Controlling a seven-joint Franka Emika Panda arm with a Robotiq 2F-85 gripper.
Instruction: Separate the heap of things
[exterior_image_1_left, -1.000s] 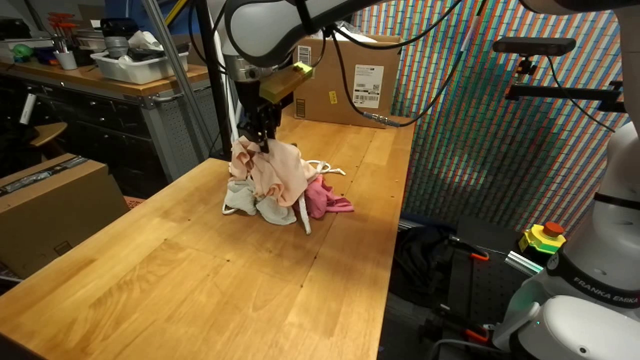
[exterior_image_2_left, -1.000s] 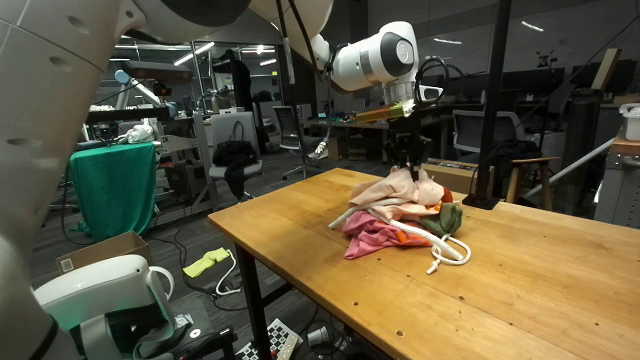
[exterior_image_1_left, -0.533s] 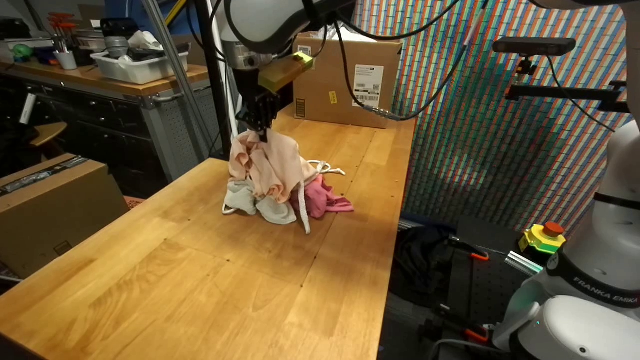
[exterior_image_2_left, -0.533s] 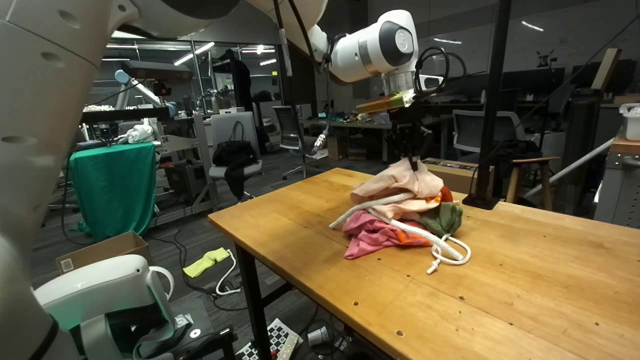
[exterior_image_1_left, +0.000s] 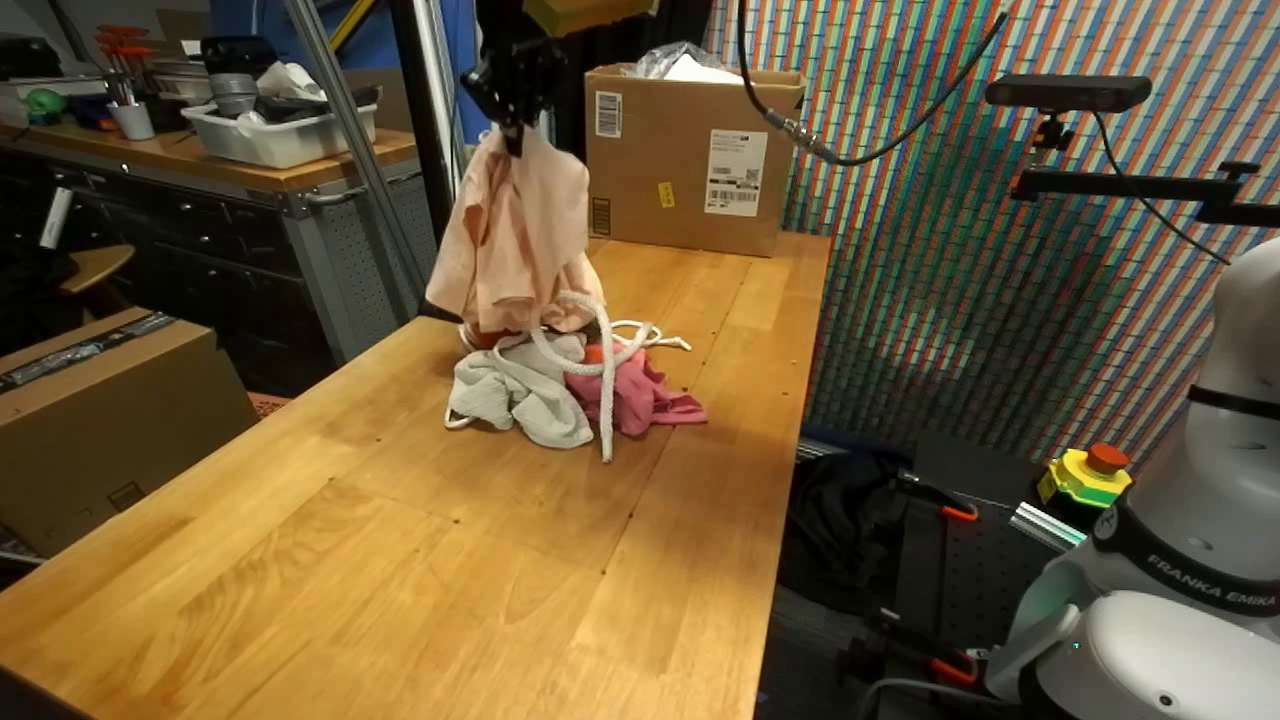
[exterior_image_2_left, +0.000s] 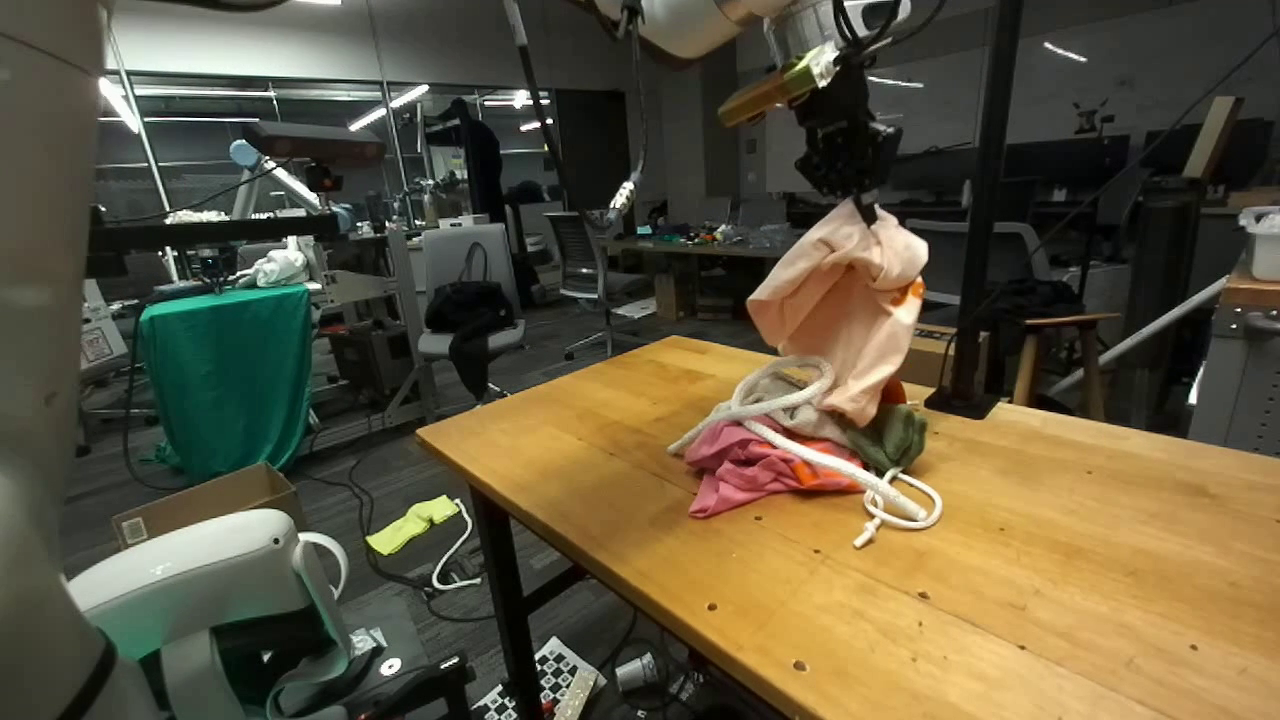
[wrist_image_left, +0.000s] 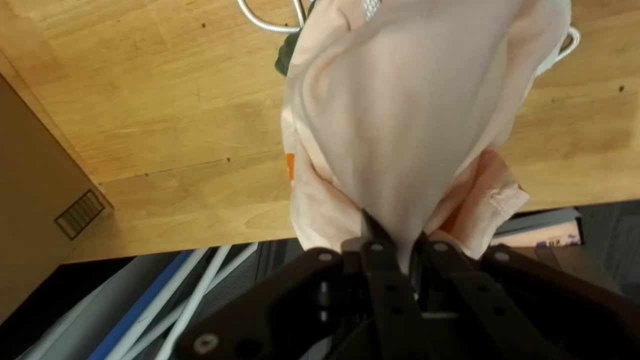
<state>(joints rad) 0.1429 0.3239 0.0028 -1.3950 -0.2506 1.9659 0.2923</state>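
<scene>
Since the gripper (exterior_image_1_left: 514, 140) has risen with the peach cloth (exterior_image_1_left: 520, 230) pinched, the grey-white cloth (exterior_image_1_left: 542, 402) shows more; the separating seems begun.

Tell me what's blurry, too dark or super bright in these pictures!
In the wrist view, the gripper and the peach cloth near it look blurry, the tabletop sharper; in both exterior views, the gripper looks nearly black, its parts hard to tell apart; in an exterior view, ceiling lights glare white against dim surroundings.
</scene>
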